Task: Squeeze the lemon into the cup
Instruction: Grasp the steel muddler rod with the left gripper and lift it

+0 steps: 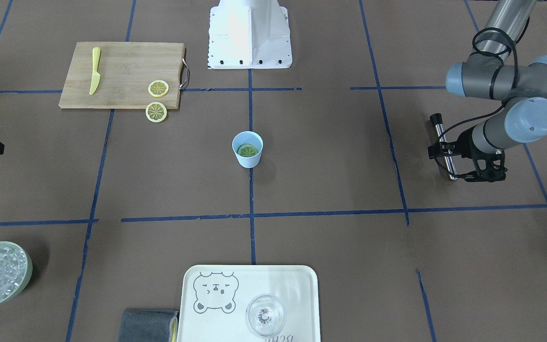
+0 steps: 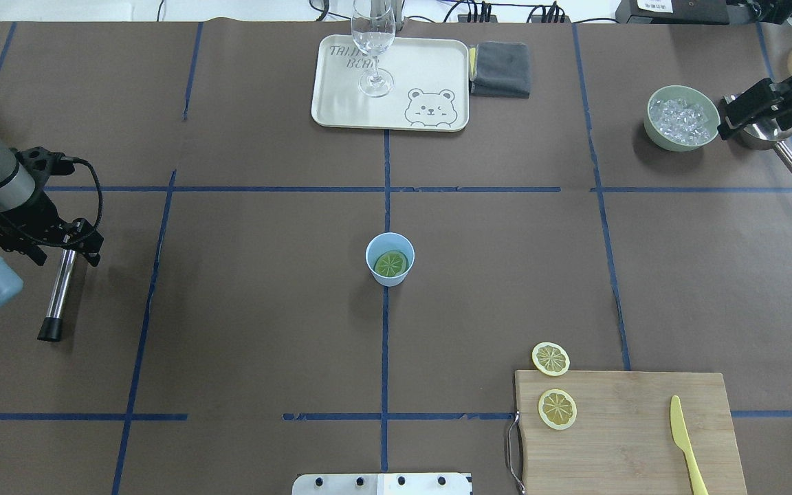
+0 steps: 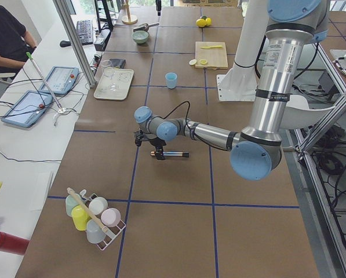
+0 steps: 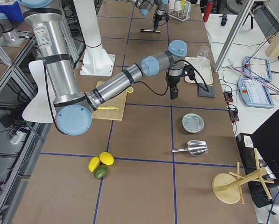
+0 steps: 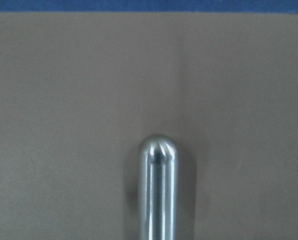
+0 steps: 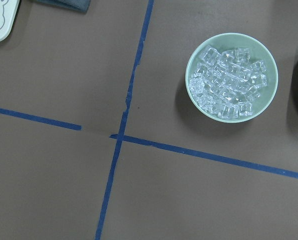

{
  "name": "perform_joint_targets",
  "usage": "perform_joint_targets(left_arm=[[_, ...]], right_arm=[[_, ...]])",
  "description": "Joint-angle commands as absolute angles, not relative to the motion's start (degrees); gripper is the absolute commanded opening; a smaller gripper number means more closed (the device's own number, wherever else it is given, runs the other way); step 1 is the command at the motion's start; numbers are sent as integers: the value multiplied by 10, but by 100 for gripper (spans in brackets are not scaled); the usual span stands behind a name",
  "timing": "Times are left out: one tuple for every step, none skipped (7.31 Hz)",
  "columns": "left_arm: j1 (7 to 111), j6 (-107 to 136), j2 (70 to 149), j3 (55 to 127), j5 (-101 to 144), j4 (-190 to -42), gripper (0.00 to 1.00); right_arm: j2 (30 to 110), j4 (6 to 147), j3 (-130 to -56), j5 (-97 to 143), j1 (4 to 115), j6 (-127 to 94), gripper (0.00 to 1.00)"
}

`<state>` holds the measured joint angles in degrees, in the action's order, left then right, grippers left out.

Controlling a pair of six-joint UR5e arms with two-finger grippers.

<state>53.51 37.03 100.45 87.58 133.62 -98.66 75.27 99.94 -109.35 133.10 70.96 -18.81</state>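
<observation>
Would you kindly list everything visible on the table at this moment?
cup: one, light blue, table centre
citrus slice: one, greenish, in the cup
lemon slices: two, yellow, one on the cutting board, one beside it
cutting board: one, wooden, near right
knife: one, yellow, on the board
tray: one, cream, far centre
wine glass: one, clear, on the tray
cloth: one, grey, beside the tray
bowl of ice: one, pale green, far right
scoop: one, metal, beside the bowl
metal bar: one, silver, left side
left gripper: black, over the bar
right gripper: black, raised, near the bowl
</observation>
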Motion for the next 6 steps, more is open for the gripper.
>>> perform_joint_targets(left_arm=[[532, 370, 1006, 868, 1335, -986, 72], [532, 370, 1006, 868, 1335, -986, 50], [532, 369, 1005, 869, 1335, -985, 30], [532, 369, 1005, 870, 1334, -984, 15], [533, 368, 1004, 874, 1334, -981, 0], [533, 364, 1004, 878, 1334, -978, 0]], right_arm=[[752, 999, -1094, 1339, 712, -188, 100], [752, 999, -1094, 1341, 713, -189, 100], [752, 999, -1094, 1341, 713, -189, 100], [752, 999, -1095, 1341, 714, -189, 100], [752, 999, -1095, 1342, 714, -189, 100], [752, 999, -1095, 1342, 714, -190, 100]])
